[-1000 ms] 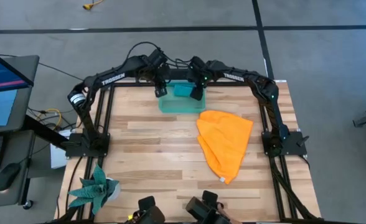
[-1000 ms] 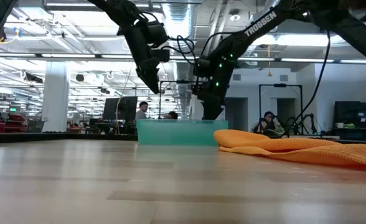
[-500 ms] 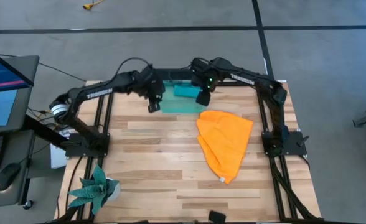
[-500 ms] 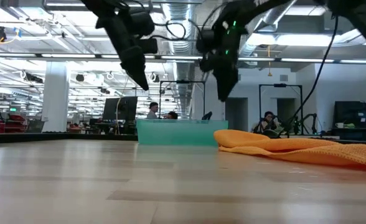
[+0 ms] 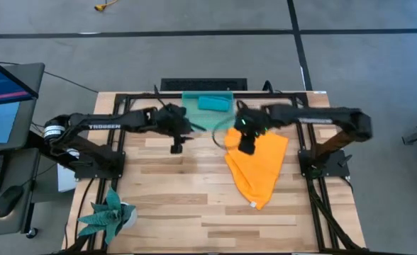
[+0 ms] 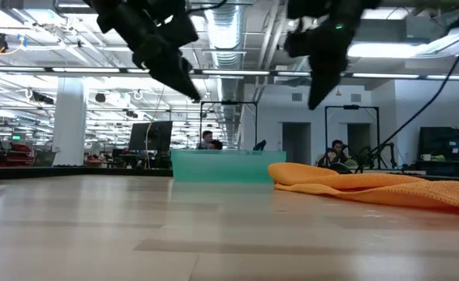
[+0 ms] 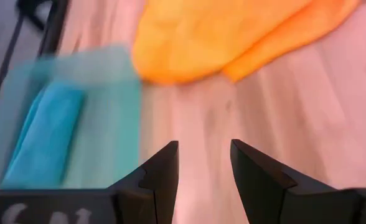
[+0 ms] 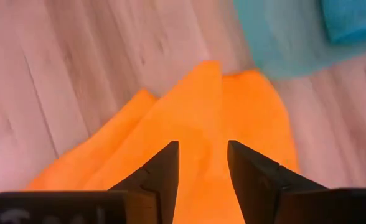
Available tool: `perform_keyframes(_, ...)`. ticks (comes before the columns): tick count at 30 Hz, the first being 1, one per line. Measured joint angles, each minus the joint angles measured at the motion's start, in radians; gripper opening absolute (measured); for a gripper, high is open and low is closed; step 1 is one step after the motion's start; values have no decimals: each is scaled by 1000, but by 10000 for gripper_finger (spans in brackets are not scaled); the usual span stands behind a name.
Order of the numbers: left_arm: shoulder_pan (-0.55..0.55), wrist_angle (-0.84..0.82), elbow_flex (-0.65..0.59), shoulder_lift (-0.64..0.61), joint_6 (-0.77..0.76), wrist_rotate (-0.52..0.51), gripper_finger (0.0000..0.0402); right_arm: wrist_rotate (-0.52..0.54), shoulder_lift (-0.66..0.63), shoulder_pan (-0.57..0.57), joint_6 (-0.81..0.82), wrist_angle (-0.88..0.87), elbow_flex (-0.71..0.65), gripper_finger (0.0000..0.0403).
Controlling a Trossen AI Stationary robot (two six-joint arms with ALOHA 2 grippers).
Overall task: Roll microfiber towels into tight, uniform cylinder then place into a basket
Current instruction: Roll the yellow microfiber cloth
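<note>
The wooden tabletop (image 5: 180,191) carries an orange microfiber towel (image 5: 254,164) lying loose and crumpled right of centre, not yet rolled. At the far edge stands the translucent teal basket (image 5: 194,117), with the teal-blue towel (image 5: 210,103) already rolled inside it. The right hand (image 5: 246,147) hovers over the far left corner of the orange towel, fingers spread and holding nothing. The left hand (image 5: 176,147) hangs above bare wood just near of the basket, fingers likewise spread and empty. The likely trouble lies in the cloth's bunched folds: a pinch on a doubled layer would probably start a lopsided, loose roll, and a hand swinging low beside the basket could knock it askew.
</note>
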Motion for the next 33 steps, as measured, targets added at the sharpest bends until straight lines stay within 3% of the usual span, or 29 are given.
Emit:
perform_keyframes(6, -146, 184, -58, 24, 39, 1, 137, 262, -172, 262, 256, 142, -232, 150)
perform_keyframes(10, -218, 271, -75, 45, 28, 1, 137, 452, -214, 417, 381, 269, -326, 147)
perform_keyframes(13, -260, 329, -75, 72, -24, 1, 137, 521, -206, 493, 410, 350, -362, 145)
perform_keyframes(18, -313, 412, -73, 128, -87, 0, 137, 506, -140, 531, 414, 481, -359, 146)
perform_keyframes(27, -388, 440, -71, 219, -188, -22, 137, 377, -26, 554, 390, 638, -346, 140)
perform_keyframes(33, -425, 442, -71, 200, -179, -153, 137, 368, 1, 559, 238, 628, -252, 134)
